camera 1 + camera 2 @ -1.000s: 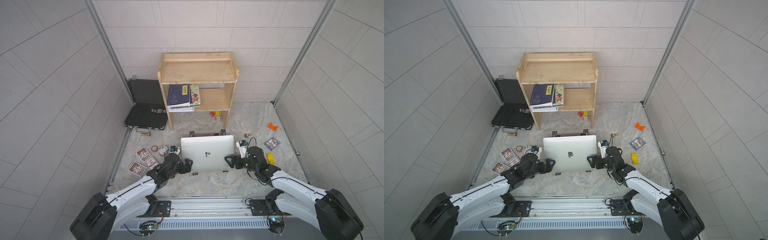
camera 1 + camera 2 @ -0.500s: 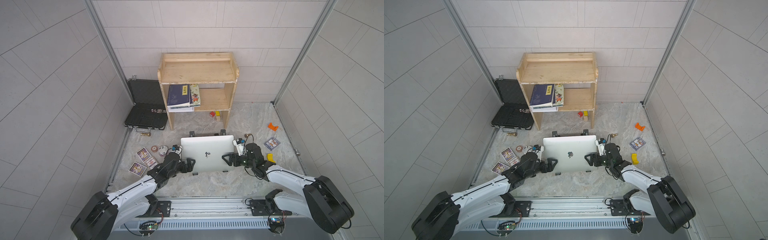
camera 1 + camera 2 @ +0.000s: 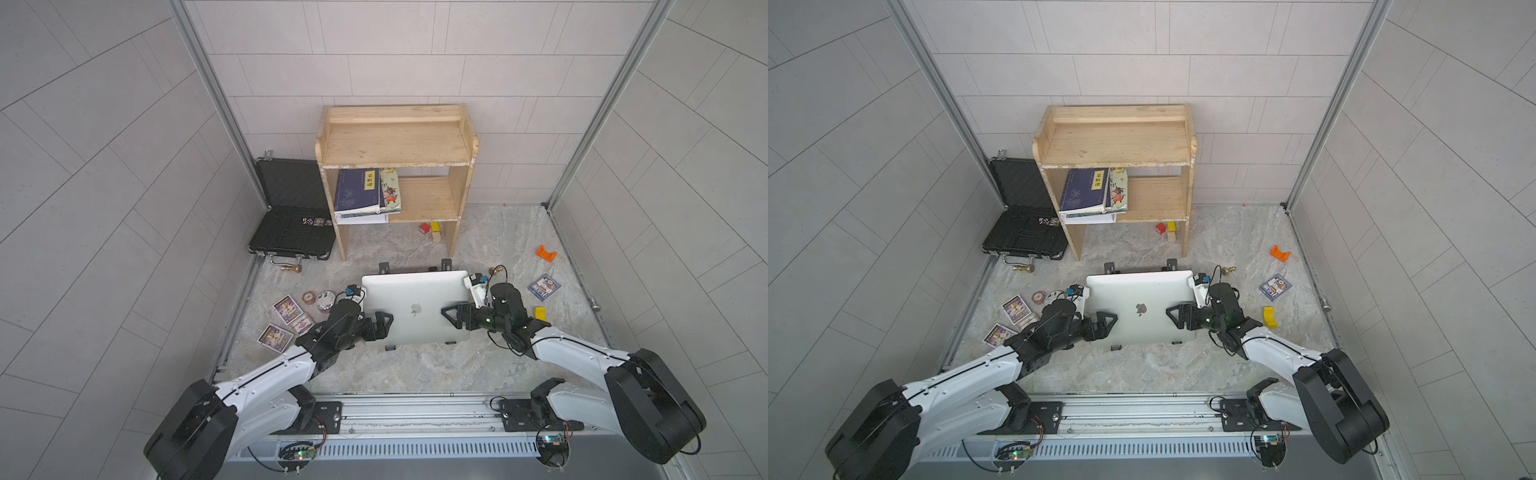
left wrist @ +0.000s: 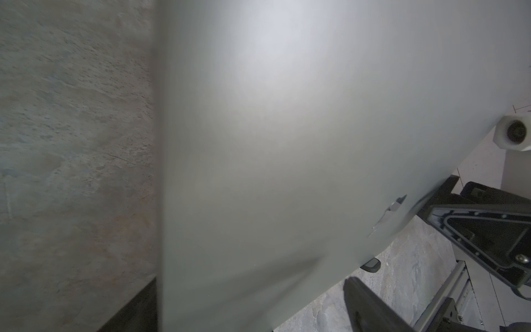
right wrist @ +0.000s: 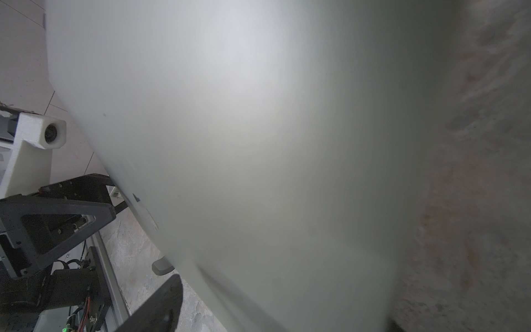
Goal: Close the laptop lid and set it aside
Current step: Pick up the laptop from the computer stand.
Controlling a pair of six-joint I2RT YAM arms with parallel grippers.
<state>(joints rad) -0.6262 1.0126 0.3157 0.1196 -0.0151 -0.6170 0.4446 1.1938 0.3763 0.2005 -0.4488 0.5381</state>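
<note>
The silver laptop (image 3: pixel 415 291) (image 3: pixel 1142 291) lies mid-table on a black stand with its lid down and the apple logo facing up. My left gripper (image 3: pixel 380 328) (image 3: pixel 1102 324) is open at the laptop's left edge, with one finger over the lid. My right gripper (image 3: pixel 455 318) (image 3: pixel 1177 318) is open at the right edge, likewise reaching over the lid. The blurred silver lid (image 4: pixel 287 143) (image 5: pixel 230 143) fills both wrist views. In each, a dark finger (image 4: pixel 370 307) (image 5: pixel 161 304) shows below the laptop's edge, above the stone tabletop.
A wooden shelf (image 3: pixel 395 141) holding books (image 3: pixel 359 191) stands behind the laptop, beside an open black briefcase (image 3: pixel 291 232). Cards (image 3: pixel 286 307) and discs (image 3: pixel 324 298) lie to the left. A card pack (image 3: pixel 544 286), yellow block (image 3: pixel 540 312) and orange piece (image 3: pixel 545 253) lie to the right.
My right gripper has slid a little further in over the lid, and that arm has drawn closer to the laptop. The left gripper has also slid a little further in, and the laptop has barely moved.
</note>
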